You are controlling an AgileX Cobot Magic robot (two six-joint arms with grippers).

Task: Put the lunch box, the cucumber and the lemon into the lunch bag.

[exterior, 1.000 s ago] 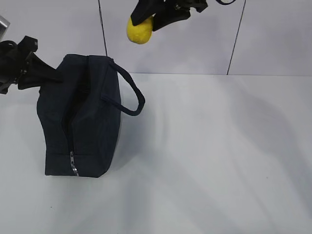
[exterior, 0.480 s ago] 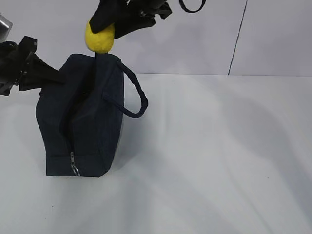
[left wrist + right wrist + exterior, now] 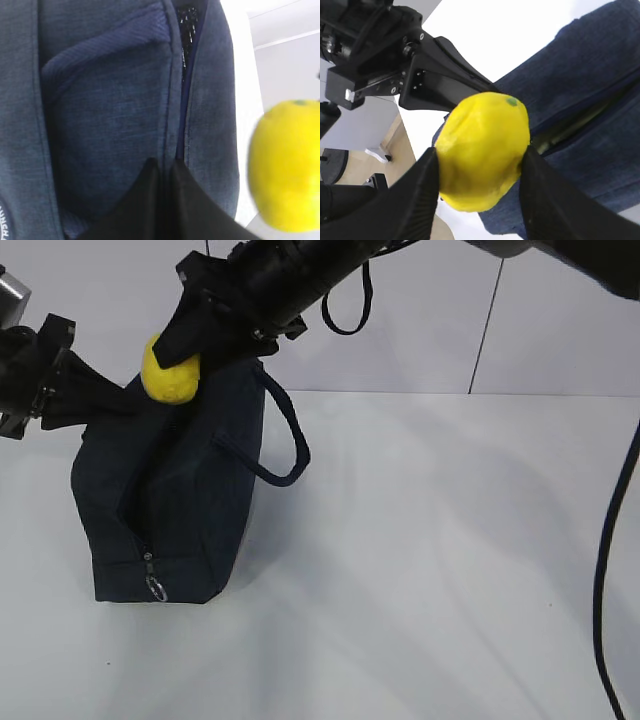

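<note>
**Supervisor:** Report task progress.

**Operator:** I have the lemon (image 3: 170, 370) pinched between the fingers of the right gripper (image 3: 479, 160), held just above the top opening of the lunch bag (image 3: 170, 500). It is not yet inside. The left gripper (image 3: 162, 172) has its fingers pressed together on the bag's top edge beside the zipper slit, holding it.

**Supervisor:** Lunch box and cucumber?

**Operator:** Neither lies on the desk (image 3: 450, 560). I judge both are already in the bag, though I cannot see its interior clearly. Remaining: lower the lemon through the opening and release.
</note>
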